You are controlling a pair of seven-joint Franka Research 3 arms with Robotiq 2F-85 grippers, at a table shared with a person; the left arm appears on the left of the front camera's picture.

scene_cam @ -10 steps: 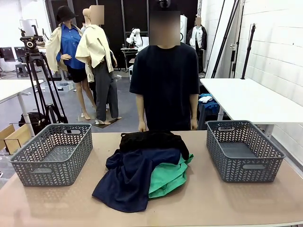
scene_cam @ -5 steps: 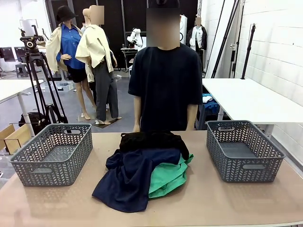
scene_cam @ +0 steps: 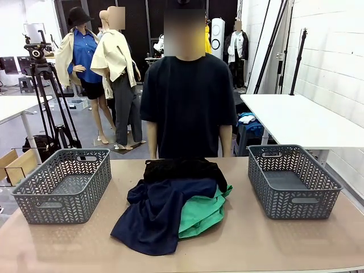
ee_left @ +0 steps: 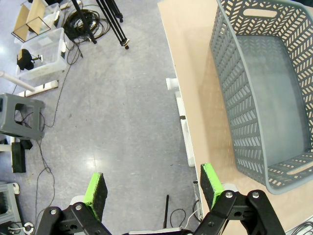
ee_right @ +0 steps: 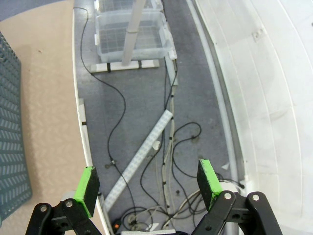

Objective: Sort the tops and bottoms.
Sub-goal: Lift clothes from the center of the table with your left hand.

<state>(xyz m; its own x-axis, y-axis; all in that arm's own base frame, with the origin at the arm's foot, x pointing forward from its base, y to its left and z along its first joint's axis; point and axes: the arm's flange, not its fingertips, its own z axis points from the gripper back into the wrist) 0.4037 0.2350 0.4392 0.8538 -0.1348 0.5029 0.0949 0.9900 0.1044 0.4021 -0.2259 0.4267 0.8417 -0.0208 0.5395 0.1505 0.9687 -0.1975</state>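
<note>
L end effector [ee_left: 153,188]: jaws wide apart, nothing btwn the green pads [ee_left: 95,193], hanging over floor [ee_left: 107,112] just off the surface [ee_left: 195,98] edge. An empty grey mesh basket [ee_left: 234,98] sits ahead and to the right of its fingers in its wrist view. R end effector [ee_right: 148,183]: wide open too, empty, over floor. The edge of the other basket [ee_right: 10,122] is ahead-left of it.

The clothes pile [scene_cam: 170,205] is well away from both, mid-surface btwn the baskets. Navy garment [scene_cam: 156,219] on top at front, green garment [scene_cam: 205,213] under it, black garment [scene_cam: 182,169] at back by the person [scene_cam: 185,108].

Step, I'd judge: the very start, nothing sorted yet. Next move prob needs one arm to swing in over the pile and pinch the navy piece w/o dragging the green.

Front view gives pile + basket layout. Wrist views give jaw state and each arm's spot off the surface.
</note>
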